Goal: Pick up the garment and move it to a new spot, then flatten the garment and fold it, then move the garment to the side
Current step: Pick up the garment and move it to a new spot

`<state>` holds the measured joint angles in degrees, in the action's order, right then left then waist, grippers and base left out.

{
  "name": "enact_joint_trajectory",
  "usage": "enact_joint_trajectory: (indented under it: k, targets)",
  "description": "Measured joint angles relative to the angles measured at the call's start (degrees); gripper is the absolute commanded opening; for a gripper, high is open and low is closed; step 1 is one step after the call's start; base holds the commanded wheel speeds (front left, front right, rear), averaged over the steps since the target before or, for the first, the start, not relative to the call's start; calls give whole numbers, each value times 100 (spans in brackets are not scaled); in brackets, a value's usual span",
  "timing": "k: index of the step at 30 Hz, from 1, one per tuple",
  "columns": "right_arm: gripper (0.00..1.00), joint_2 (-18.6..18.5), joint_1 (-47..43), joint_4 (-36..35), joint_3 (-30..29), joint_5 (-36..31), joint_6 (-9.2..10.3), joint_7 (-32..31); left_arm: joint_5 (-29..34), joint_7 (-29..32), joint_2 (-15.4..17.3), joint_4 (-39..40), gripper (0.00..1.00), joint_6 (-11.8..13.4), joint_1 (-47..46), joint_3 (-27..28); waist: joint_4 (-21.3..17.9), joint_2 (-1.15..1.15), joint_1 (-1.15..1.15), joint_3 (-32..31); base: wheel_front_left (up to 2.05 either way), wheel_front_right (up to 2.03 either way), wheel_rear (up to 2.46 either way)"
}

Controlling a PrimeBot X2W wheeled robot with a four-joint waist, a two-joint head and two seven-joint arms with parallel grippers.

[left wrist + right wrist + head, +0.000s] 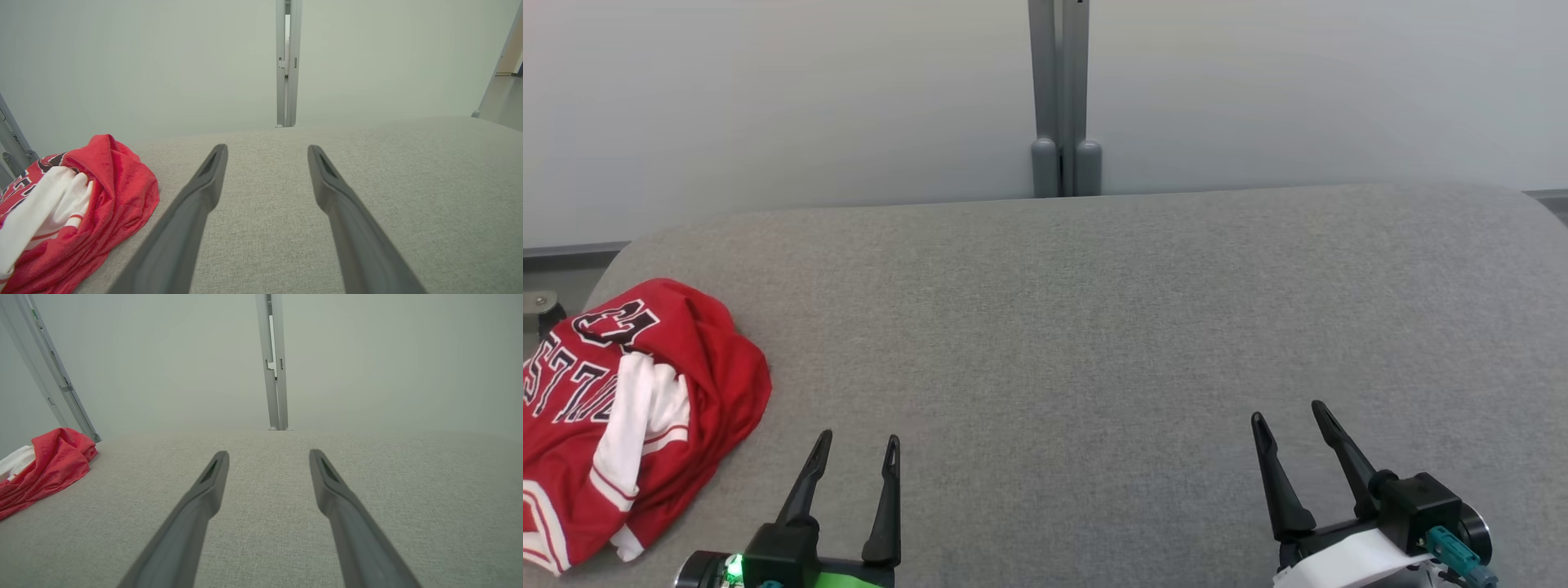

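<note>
The garment (629, 416) is a red jersey with white trim and dark lettering, lying crumpled at the left edge of the grey table (1094, 327). It also appears at the left in the left wrist view as the garment (102, 204) and far left in the right wrist view as the garment (49, 465). My left gripper (859, 443) stands open near the front edge, just right of the garment and apart from it, nothing between its fingers. At the front right my right gripper (1289, 412) is open too, empty, far from the cloth.
A pale partition wall with a grey vertical post (1062, 98) runs behind the table. The table's rounded left edge lies under the garment. Grey fabric surface stretches between and beyond the grippers.
</note>
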<state>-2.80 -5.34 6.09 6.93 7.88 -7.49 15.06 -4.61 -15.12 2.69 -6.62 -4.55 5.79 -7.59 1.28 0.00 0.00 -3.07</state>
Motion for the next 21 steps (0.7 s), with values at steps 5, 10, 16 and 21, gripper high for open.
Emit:
enact_joint_trajectory:
  k: [5,10,16,21]
  targets:
    - [100,-1,-38,-2,2,14,0,0,78,-1,1,122,100,80,3,42,297,0,0,5,0,0,0]
    - [100,0,-57,-2,35,73,0,0,88,-2,2,211,100,110,32,109,700,0,0,11,0,0,0]
    - [100,2,-58,3,119,110,0,0,71,-1,4,267,100,110,97,254,1209,0,0,16,0,0,0]
    - [100,1,-59,5,154,121,0,0,71,-1,4,290,100,163,194,360,1599,0,0,8,0,0,0]
